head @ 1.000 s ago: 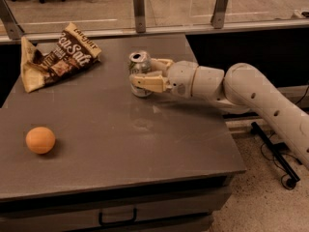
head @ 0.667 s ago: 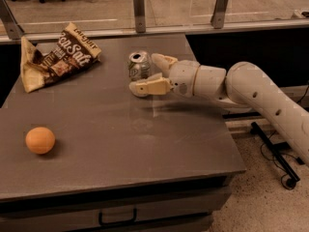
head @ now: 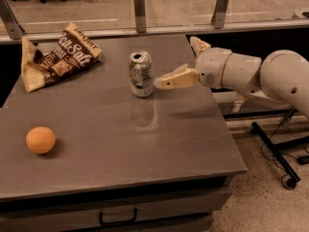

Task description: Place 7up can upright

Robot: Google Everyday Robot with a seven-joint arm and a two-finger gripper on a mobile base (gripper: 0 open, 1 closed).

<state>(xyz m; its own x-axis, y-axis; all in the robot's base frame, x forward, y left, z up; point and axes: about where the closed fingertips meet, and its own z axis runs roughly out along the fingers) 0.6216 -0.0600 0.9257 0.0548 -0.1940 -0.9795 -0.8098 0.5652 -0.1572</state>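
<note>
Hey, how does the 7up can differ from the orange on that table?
The 7up can is a silvery cylinder standing upright; the orange is a plain orange ball. The can is taller than the orange. The can stands toward the back of the table, with the open gripper just to its right; the orange sits near the front left edge. Both rest on the same grey tabletop.
</note>
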